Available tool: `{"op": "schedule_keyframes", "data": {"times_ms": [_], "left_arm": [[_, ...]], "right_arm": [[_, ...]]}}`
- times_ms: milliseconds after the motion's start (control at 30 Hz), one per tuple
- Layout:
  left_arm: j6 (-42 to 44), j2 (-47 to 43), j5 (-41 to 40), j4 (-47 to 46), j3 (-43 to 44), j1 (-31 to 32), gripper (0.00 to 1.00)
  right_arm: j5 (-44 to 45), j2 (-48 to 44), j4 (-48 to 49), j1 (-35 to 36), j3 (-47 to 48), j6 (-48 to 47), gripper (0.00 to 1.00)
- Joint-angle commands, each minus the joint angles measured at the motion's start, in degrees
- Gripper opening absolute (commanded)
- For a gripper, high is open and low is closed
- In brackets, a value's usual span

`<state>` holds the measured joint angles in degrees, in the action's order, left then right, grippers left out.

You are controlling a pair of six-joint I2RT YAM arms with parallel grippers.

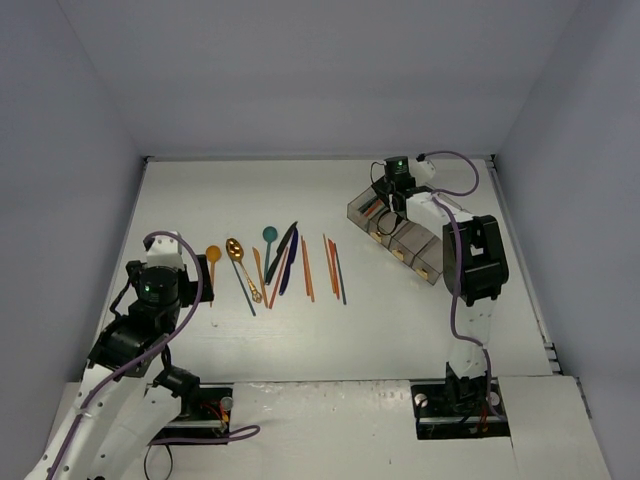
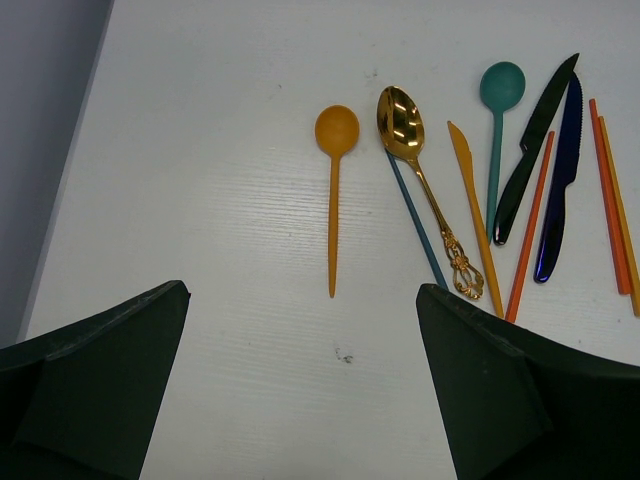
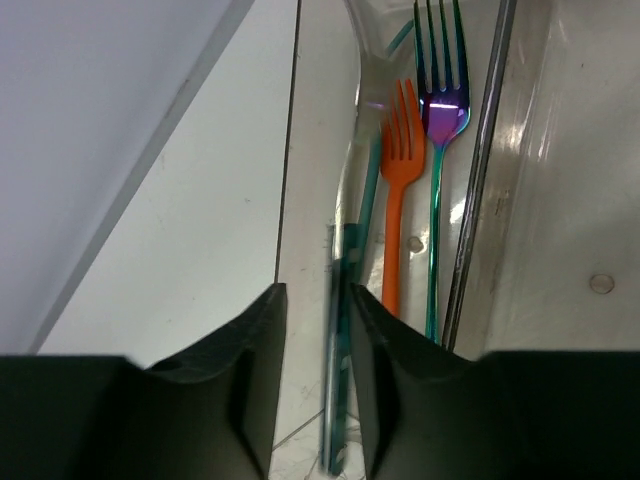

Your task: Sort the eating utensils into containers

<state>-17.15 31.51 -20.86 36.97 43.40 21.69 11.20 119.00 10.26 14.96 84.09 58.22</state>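
Loose utensils lie in a row on the table: an orange spoon [image 2: 335, 170], a gold spoon [image 2: 403, 122], a teal spoon [image 2: 500, 88], a black knife [image 2: 535, 140], a navy knife [image 2: 563, 170] and orange pieces [image 1: 308, 270]. My left gripper [image 2: 303, 290] is open and empty, well above bare table just short of the orange spoon's handle. My right gripper [image 3: 315, 290] is over the far-left bin of the containers [image 1: 356, 212], jaws slightly apart. A blurred teal utensil [image 3: 340, 340] hangs between them beside the right finger. An orange fork [image 3: 398, 180] and an iridescent fork [image 3: 440, 90] lie in that bin.
The bin row [image 1: 425, 262] runs diagonally at the right, with gold handles on the bins' front sides. Grey walls enclose the table on three sides. The left wall lies close to my left arm [image 1: 150, 290].
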Motion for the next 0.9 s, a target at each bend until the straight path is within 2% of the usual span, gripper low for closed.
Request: {"op": "schedule_keyframes", "data": {"times_ms": [0, 33, 133, 233, 400, 633, 867], "left_arm": [[-0.1, 0.6, -0.9, -3.4, 1.6, -0.1, 0.98], [-0.1, 0.6, -1.0, -3.5, 1.6, -0.1, 0.97], [0.2, 0.7, -0.9, -3.9, 1.5, -0.2, 0.97], [0.6, 0.9, -0.8, -4.2, 1.4, -0.2, 0.97], [0.7, 1.4, -0.8, -4.4, 1.4, -0.1, 0.97], [0.9, 2.7, -0.3, -4.5, 1.4, -0.2, 0.97], [1.2, 4.0, 1.1, -5.0, 1.3, -0.2, 0.97]], "right_arm": [[2.7, -3.2, 4.3, -0.4, 1.0, -2.4, 0.38], [3.1, -4.2, 3.9, -0.3, 1.2, -4.1, 0.44], [4.0, -6.8, 1.0, -0.3, 2.3, -8.7, 0.52], [4.1, -10.8, -0.8, -0.2, 1.4, -12.6, 0.55], [1.9, -17.1, -3.9, 0.8, -2.1, -22.3, 0.57], [3.5, -24.4, -9.8, 10.2, -7.7, -36.8, 0.57], [3.9, -25.6, -12.2, 19.9, -13.0, -37.1, 0.57]]}}
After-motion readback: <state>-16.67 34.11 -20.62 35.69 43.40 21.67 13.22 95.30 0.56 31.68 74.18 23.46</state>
